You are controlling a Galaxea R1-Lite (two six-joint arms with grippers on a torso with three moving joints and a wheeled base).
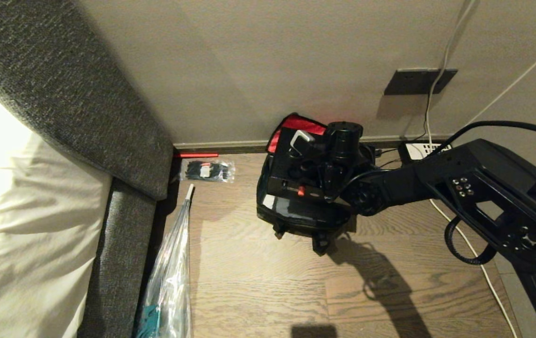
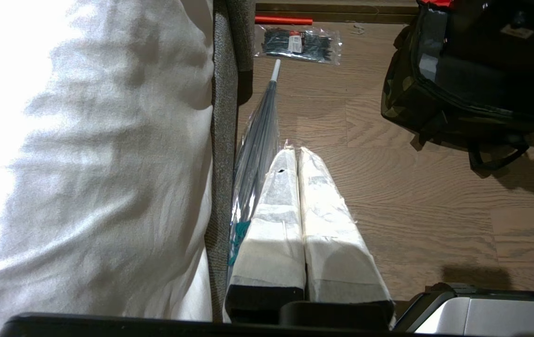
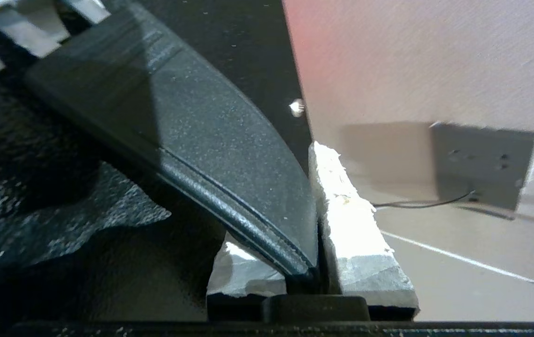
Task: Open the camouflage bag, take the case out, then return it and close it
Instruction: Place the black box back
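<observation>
Camouflage bag (image 1: 296, 218) sits on the wooden floor (image 1: 258, 281) close to the wall (image 1: 249, 70), its top flap thrown back so the red lining (image 1: 296, 126) shows against the skirting. Rising out of its mouth is the case (image 1: 291, 180), a black hard box with a small red latch (image 1: 301, 191) on its front edge and a pale-ended handle (image 1: 301, 141) on top. The right gripper (image 3: 316, 220) reaches in from the right side and is clamped nearly closed on a dark curved bar, which looks like the case's handle, though the wrist view is too close to be certain; one padded finger (image 3: 351, 220) presses its outer side and the other shows beneath it. The left gripper (image 2: 297, 154) hangs parked low beside the bed (image 2: 84, 164), its two white-wrapped fingers pressed together on nothing. A clear folded umbrella (image 1: 171, 272) lies along the bed's grey base, with a packet of black cable ties (image 1: 206, 170) and a red stick (image 1: 197, 155) near the skirting. A dark wall socket (image 1: 418, 81) with white cables is mounted above the arm.
</observation>
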